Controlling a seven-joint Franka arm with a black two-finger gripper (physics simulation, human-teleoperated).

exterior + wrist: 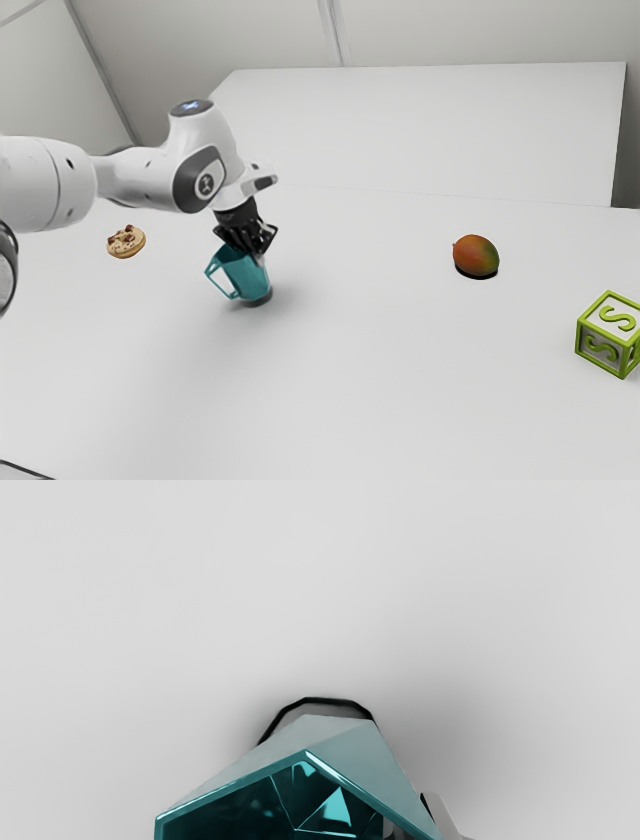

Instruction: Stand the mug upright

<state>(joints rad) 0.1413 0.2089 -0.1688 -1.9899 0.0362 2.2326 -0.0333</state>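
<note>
Teal mug tilts, wall pinched by the end effector; bench stretches between mug and mango.

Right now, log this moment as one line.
task: set mug upright | gripper: at mug's rim | mug: mouth up, exact lean unclear | apart from mug: mango, cookie, block

A pale, smooth tabletop spread across the exterior view, with a broad white panel beyond it (possibly a second surface; its form was hard to read). Behind stood light grey walls, marked by a vertical seam. The light was soft, the shadows blurred.
</note>
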